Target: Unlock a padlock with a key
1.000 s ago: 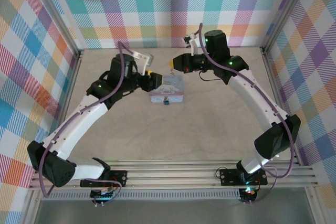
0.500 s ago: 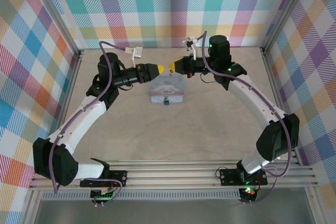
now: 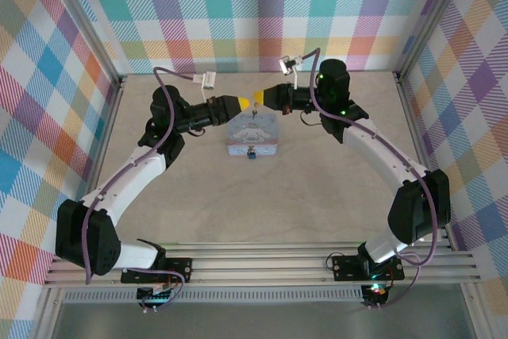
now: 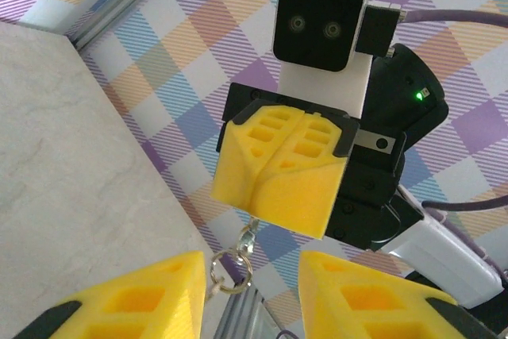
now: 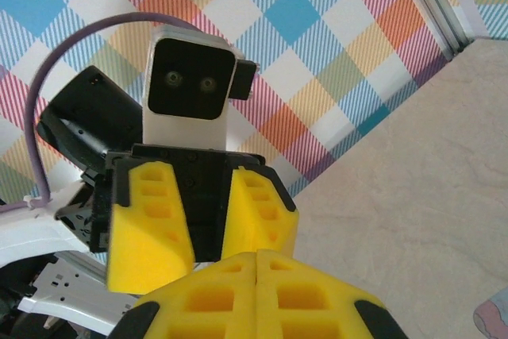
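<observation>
Both arms reach in over the table (image 3: pixel 262 212), with wrists level and tips facing each other above the far edge of the pale blue tin (image 3: pixel 252 136). The left gripper (image 3: pixel 240 102) and right gripper (image 3: pixel 257 99) are nearly nose to nose. The right gripper's pads (image 4: pixel 278 172) are pressed flat together. A key ring (image 4: pixel 232 263) — a small clasp with a split ring below it — hangs straight down from under them, and the pinched end is hidden. The left gripper's fingers (image 5: pixel 151 232) stand moderately apart with nothing between them. From the left wrist, the ring dangles just ahead of that gap, close to one finger's inner edge; contact cannot be told. The padlock (image 3: pixel 251 154) sits at the middle of the tin's near side, touching it — a dark speck with a teal spot, too small to show its long axis or which way it points.
</observation>
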